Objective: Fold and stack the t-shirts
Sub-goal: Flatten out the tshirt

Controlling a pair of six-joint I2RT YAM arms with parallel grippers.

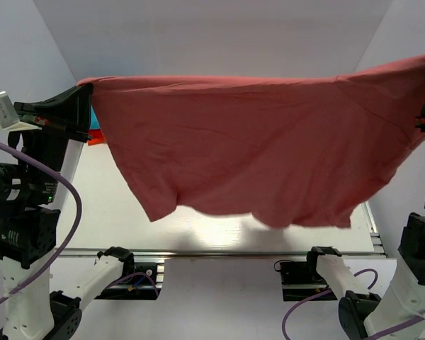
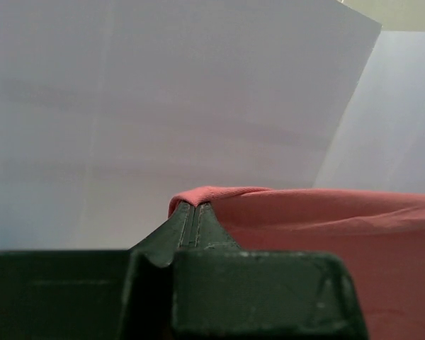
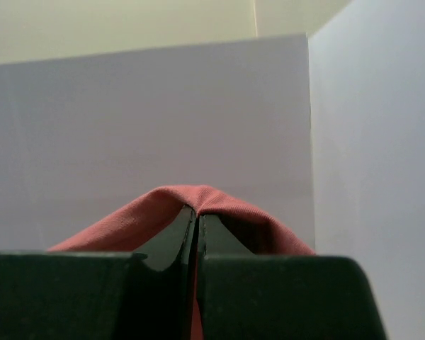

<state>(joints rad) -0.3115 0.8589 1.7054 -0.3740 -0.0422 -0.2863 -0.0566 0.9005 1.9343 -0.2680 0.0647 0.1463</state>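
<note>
**Two pinched corners, one salmon-pink t-shirt (image 1: 255,149) spread in the air**

The garment is held up above the table (image 1: 127,212) by both arms and stretched between them like a curtain. One end of its upper edge is clamped by the left gripper (image 2: 191,209), whose jaws are seen closed flat on a fold of cloth in the left wrist view. The other end is clamped the same way by the right gripper (image 3: 197,211), with fabric draped over both fingertips. The grip points are kept well apart, so the top edge is drawn nearly straight while the rest is left to hang. This posture is judged to serve the fold: the shirt is opened out and its creases are let fall before it is laid flat.

The cloth is seen to be a thin, soft, matte knit, with shallow diagonal wrinkles running from each pinched corner. Its lower hem hangs in an uneven, wavy line, lowest toward the middle-right. Whether the hem touches the table cannot be told for certain.

Just behind the left arm, small slivers of a turquoise t-shirt (image 1: 93,117) and an orange-red t-shirt (image 1: 95,139) are glimpsed. They are mostly hidden, so their folded state cannot be confirmed. The table surface is smooth, white and slightly glossy, and is enclosed by plain white walls (image 1: 219,35).
</note>
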